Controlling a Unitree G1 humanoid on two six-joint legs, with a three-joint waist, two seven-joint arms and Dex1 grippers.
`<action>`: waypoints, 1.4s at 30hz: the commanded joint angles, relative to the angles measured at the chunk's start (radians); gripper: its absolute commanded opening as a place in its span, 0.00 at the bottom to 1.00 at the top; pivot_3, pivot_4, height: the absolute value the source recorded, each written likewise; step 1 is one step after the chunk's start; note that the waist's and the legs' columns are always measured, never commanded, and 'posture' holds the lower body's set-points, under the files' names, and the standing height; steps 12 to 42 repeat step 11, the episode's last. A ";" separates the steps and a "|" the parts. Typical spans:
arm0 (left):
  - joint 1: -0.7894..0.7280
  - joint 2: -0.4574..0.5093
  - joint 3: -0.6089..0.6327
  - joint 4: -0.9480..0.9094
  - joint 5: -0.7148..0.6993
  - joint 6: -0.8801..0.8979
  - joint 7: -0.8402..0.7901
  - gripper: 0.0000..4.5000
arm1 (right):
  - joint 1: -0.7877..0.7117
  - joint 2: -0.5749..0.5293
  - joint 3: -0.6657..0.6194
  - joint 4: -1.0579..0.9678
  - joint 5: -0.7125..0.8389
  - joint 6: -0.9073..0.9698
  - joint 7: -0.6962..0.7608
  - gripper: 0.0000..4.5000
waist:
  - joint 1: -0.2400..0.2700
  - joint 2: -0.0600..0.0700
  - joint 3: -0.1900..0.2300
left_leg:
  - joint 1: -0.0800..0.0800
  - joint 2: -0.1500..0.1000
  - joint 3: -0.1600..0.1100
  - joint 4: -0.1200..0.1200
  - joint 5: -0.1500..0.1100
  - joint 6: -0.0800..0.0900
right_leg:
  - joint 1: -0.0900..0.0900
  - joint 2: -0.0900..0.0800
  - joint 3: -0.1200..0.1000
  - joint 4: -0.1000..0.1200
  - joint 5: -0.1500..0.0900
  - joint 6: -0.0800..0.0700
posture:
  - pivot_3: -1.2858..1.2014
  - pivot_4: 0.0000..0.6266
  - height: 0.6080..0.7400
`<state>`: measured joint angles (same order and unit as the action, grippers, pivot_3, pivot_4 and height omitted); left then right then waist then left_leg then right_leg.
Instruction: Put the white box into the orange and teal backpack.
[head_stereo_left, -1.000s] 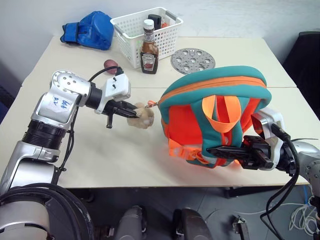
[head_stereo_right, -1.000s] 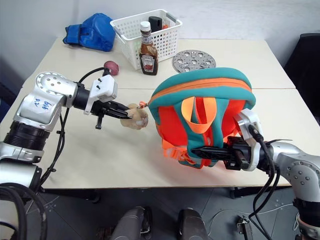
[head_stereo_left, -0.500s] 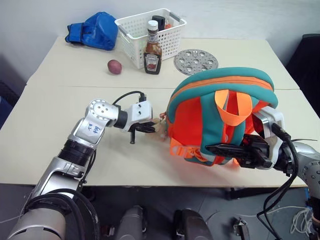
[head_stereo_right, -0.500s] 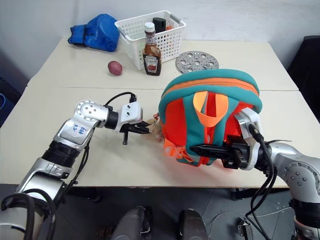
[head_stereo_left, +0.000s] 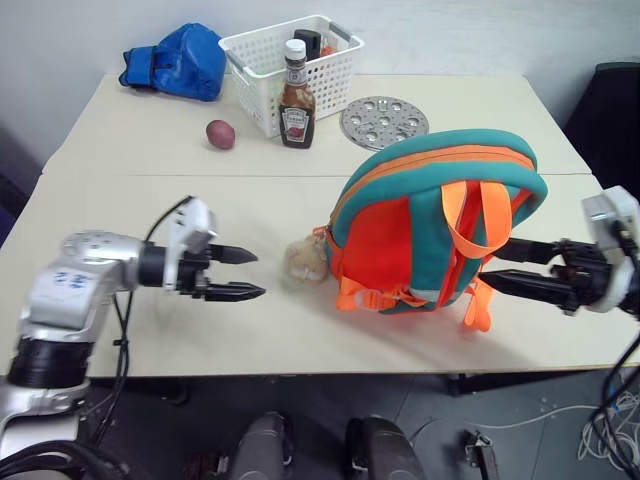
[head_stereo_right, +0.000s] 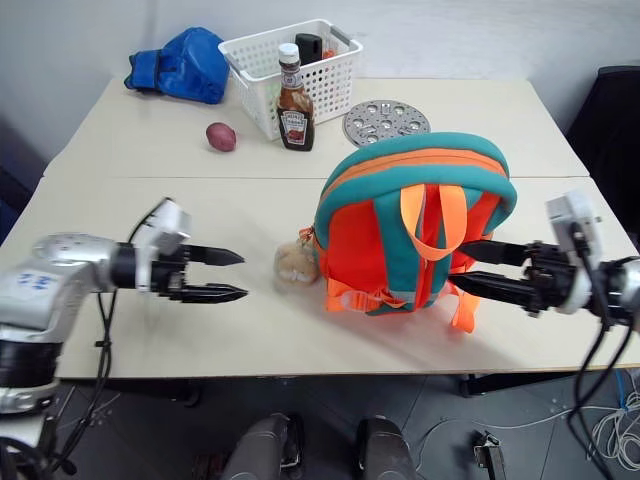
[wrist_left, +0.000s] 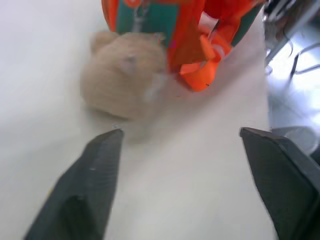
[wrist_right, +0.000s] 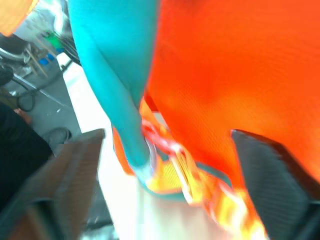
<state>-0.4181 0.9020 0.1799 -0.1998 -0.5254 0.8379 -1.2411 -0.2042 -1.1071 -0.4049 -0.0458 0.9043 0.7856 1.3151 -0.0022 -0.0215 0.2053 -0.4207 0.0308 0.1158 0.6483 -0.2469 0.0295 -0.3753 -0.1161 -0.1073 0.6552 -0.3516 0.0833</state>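
Head views: the orange and teal backpack (head_stereo_left: 435, 235) stands upright on the table (head_stereo_left: 150, 150), plush toy (head_stereo_left: 302, 262) beside it. The left gripper (head_stereo_left: 245, 273) and right gripper (head_stereo_left: 497, 268) flank it, fingers apart, empty.

Left wrist view: spread fingers (wrist_left: 95, 170) face the plush.

Right wrist view: orange fabric close ahead.

The backpack (head_stereo_left: 430, 230) stands with its zip closed, so its inside is hidden. At its right side the fingers of the right gripper (head_stereo_left: 505, 268) are in plain view. The plush toy (wrist_left: 122, 75) is blurred in the left wrist view, and the backpack is cut off by that picture's edge. In the basket (head_stereo_left: 290, 60) at the far side, a dark item (head_stereo_left: 310, 42) behind the ketchup bottle (head_stereo_left: 296, 95) is too hidden to tell.
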 joint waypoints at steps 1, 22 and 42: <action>0.117 0.106 0.189 -0.076 -0.093 0.052 -0.049 0.99 | -0.005 -0.133 -0.078 0.171 -0.059 -0.035 0.143 1.00 | -0.002 0.002 0.001 | 0.000 0.000 0.001 -0.001 0.000 0.000 | 0.000 0.000 0.001 -0.002 0.000 0.000 | 0.52 0.24 1.00; 0.211 0.163 0.458 -0.105 -0.185 0.098 0.066 0.99 | -0.272 -0.155 0.056 0.516 -0.222 -0.175 0.238 1.00 | -0.004 0.008 0.001 | 0.000 0.001 0.002 -0.003 -0.003 -0.003 | -0.002 -0.001 0.002 -0.004 -0.002 -0.003 | 0.52 0.24 1.00; 0.211 0.163 0.458 -0.105 -0.185 0.098 0.066 0.99 | -0.272 -0.155 0.056 0.516 -0.222 -0.175 0.238 1.00 | -0.004 0.008 0.001 | 0.000 0.001 0.002 -0.003 -0.003 -0.003 | -0.002 -0.001 0.002 -0.004 -0.002 -0.003 | 0.52 0.24 1.00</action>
